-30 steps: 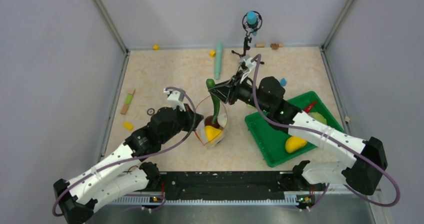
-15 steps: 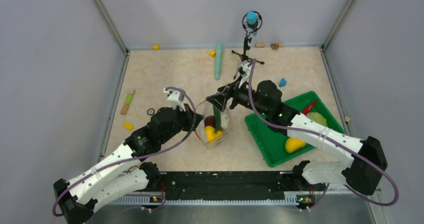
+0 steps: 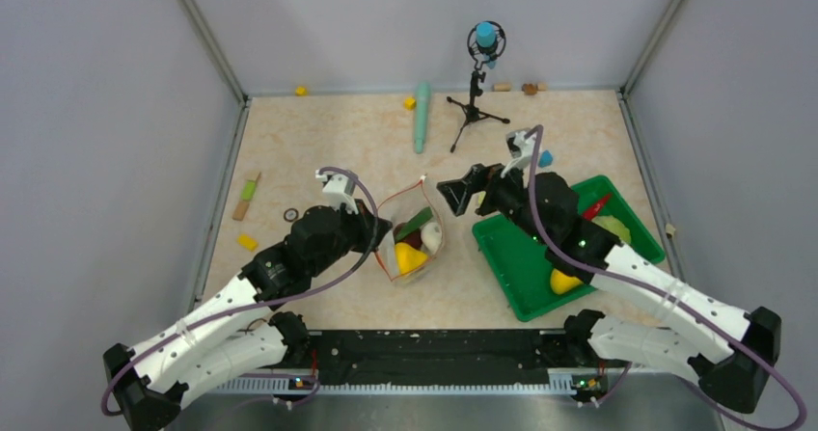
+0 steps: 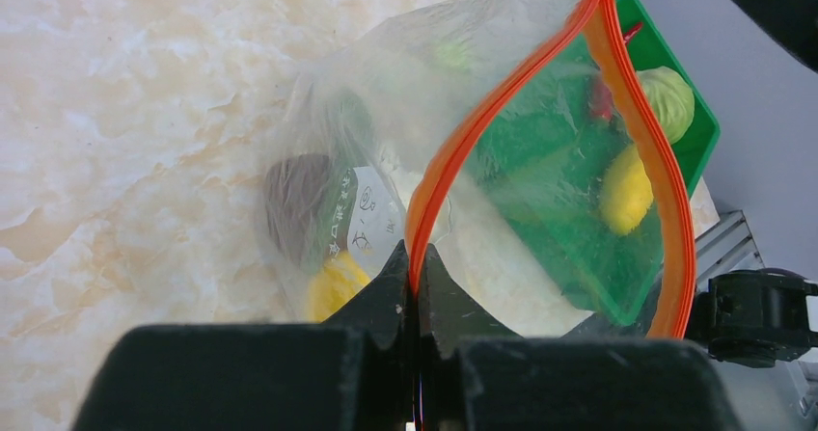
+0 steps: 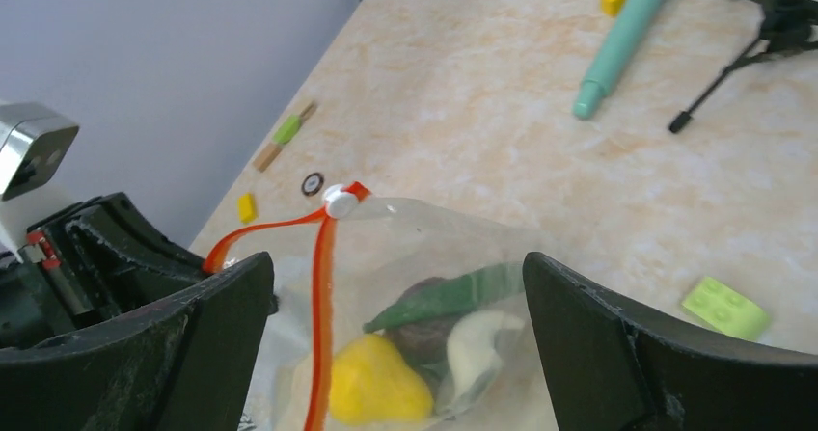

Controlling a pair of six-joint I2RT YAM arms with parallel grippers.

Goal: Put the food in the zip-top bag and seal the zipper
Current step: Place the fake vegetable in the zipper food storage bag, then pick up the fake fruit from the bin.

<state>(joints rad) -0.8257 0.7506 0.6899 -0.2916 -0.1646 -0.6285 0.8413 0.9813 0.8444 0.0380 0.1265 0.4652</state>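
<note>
Nearest the arm bases, a yellow piece (image 3: 567,279) lies at the near end of the green tray (image 3: 511,257), with the green leafy ball (image 3: 611,228) and red chili (image 3: 596,205) further back on it; these look to be the food not yet bagged. At 9 o'clock from the tray, the left gripper (image 4: 416,267) has its jaws pinched shut on the zipper (image 4: 453,151), lifting one lip so the zip-top bag (image 3: 410,243) stands on the desk (image 3: 318,142) with its mouth gaping as a loop toward the tray. Inside sit a second yellow piece (image 5: 376,388), a green pod (image 5: 449,296), the white garlic bulb (image 5: 477,339) and a dark red round piece (image 4: 294,195). At 1 o'clock from the bag, the right gripper (image 3: 461,192) hangs above the desk, jaws spread wide and holding nothing, likely free to fetch from the tray. The white slider (image 5: 338,200) sits at the far end of the strip, so sealing is not begun. Beyond, at 12 o'clock, lie the teal stick (image 3: 422,116) and a small tripod (image 3: 473,103).
</note>
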